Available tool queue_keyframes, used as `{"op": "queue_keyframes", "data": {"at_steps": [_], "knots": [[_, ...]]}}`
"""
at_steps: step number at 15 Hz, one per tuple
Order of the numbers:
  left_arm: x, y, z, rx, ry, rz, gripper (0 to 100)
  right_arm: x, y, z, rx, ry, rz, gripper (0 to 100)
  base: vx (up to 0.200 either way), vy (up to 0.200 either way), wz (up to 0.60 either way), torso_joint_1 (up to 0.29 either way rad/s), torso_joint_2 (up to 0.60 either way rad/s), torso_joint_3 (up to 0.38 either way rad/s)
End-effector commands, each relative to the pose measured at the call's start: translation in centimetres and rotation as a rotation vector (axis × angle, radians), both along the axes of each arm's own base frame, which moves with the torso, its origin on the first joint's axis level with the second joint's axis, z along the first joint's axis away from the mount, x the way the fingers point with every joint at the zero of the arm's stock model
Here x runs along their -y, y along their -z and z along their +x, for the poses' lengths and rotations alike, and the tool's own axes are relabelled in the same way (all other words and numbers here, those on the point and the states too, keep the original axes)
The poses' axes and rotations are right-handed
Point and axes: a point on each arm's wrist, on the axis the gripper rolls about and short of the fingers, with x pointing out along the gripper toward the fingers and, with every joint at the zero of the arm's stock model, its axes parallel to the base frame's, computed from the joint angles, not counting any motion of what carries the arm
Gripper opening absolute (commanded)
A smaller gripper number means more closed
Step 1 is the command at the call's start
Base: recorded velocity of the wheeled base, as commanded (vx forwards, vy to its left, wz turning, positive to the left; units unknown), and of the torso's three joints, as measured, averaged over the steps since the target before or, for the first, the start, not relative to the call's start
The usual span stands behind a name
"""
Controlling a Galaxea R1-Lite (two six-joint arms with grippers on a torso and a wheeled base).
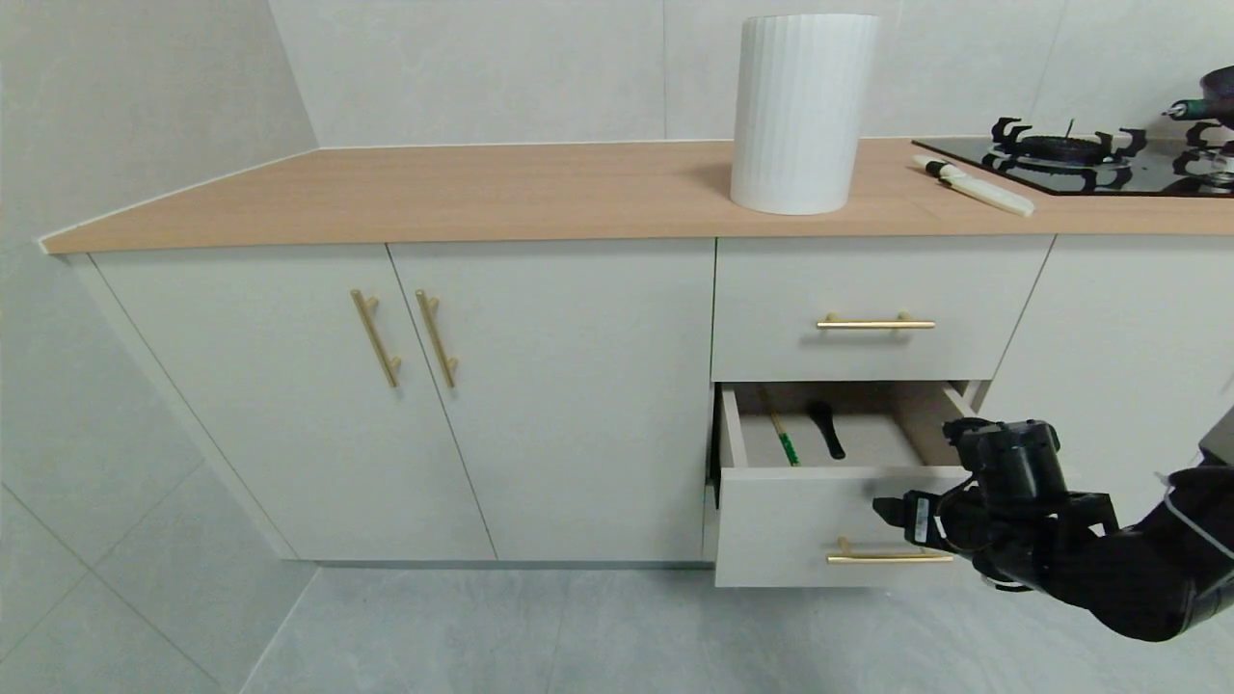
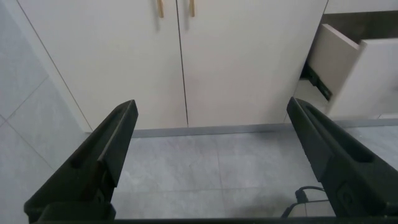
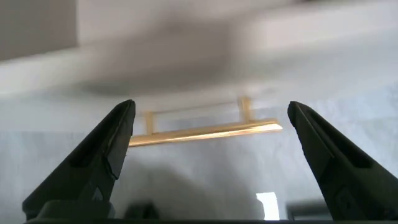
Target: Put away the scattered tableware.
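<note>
The right gripper's (image 3: 209,107) jaws stand wide apart and hold nothing. The brass handle (image 3: 205,132) of the open drawer (image 1: 829,525) lies across the gap just ahead of them. In the blurred wrist view the fingers (image 3: 109,149) seem just short of the bar rather than touching it.

In the head view this gripper (image 1: 906,525) sits at about 4 o'clock, against the drawer front. Inside the drawer lie green-tipped chopsticks (image 1: 781,436) and, at their 3 o'clock, a black spoon (image 1: 826,429).

The left gripper's (image 2: 211,104) jaws are equally wide and empty, above the floor and facing the cupboard doors (image 2: 186,56).

On the countertop (image 1: 434,193), a pale utensil (image 1: 974,186) lies at 3 o'clock of the white ribbed canister (image 1: 800,111), beside the hob (image 1: 1070,154).
</note>
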Motion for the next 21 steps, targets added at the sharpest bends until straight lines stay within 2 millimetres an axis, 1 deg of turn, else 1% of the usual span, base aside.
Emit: {"op": "queue_keyframes", "data": {"at_steps": [1,3,5,7,8,10,14,16,17,21], "knots": [[0.0,0.0,0.0,0.0,0.0,0.0,100,-0.1,1.9,1.0,0.009,-0.015,-0.027,100,0.0,0.0,0.0,0.0,0.0,0.0],[0.0,0.0,0.0,-0.001,0.0,0.0,100,-0.3,2.4,1.8,0.061,-0.044,-0.055,100,0.0,0.0,0.0,0.0,0.0,0.0],[0.0,0.0,0.0,-0.001,0.0,0.0,100,-0.8,3.3,3.5,0.096,-0.065,-0.078,100,0.0,0.0,0.0,0.0,0.0,0.0],[0.0,0.0,0.0,0.0,0.0,0.0,100,-1.1,3.3,4.6,0.119,-0.065,-0.072,100,0.0,0.0,0.0,0.0,0.0,0.0],[0.0,0.0,0.0,0.0,0.0,0.0,100,-1.1,3.2,5.8,0.146,-0.06,-0.066,100,0.0,0.0,0.0,0.0,0.0,0.0],[0.0,0.0,0.0,0.0,0.0,0.0,100,-1.5,3.6,6.9,0.165,-0.056,-0.063,100,0.0,0.0,0.0,0.0,0.0,0.0],[0.0,0.0,0.0,0.0,0.0,0.0,100,-1.8,4.4,8.4,0.197,-0.048,-0.053,100,0.0,0.0,0.0,0.0,0.0,0.0],[0.0,0.0,0.0,0.0,0.0,0.0,100,-1.9,5.7,9.0,0.247,-0.045,-0.043,100,0.0,0.0,0.0,0.0,0.0,0.0],[0.0,0.0,0.0,0.0,0.0,0.0,100,-1.9,5.9,9.8,0.279,-0.037,-0.036,100,0.0,0.0,0.0,0.0,0.0,0.0],[0.0,0.0,0.0,0.0,0.0,0.0,100,-1.0,6.0,11.5,0.315,0.005,-0.019,100,0.0,0.0,0.0,0.0,0.0,0.0]]}}
